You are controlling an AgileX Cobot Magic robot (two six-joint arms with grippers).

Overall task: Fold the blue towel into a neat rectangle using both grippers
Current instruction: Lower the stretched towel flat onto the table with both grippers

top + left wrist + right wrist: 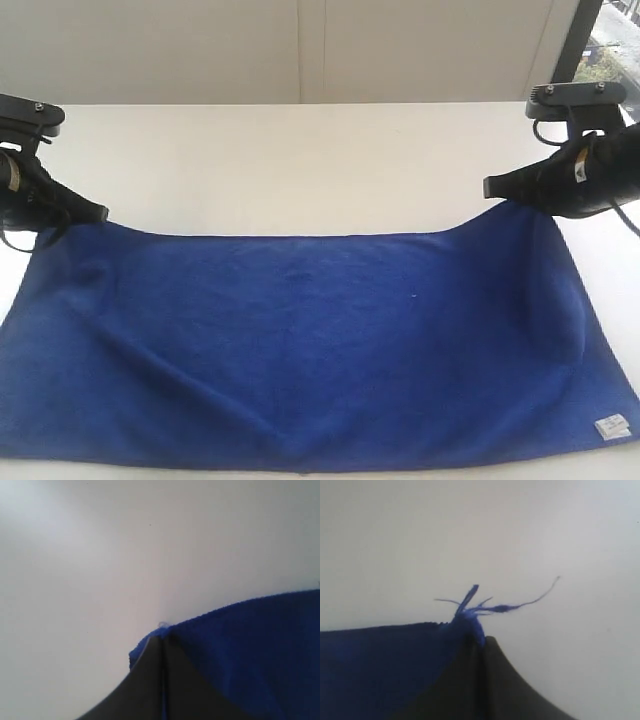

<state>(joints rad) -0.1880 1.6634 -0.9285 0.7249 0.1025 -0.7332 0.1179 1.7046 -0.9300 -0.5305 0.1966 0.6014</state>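
The blue towel point(300, 350), lying toward 6 o'clock with far corners pinched by the closed left gripper point(95, 213) at 9 o'clock and closed right gripper point(495, 187) at 3 o'clock, is best drawn level onto its near edge.

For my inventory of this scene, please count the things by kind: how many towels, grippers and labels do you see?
1 blue towel
2 grippers: left gripper and right gripper, each shut on a corner of the towel
1 white label at another towel corner
Total: 4
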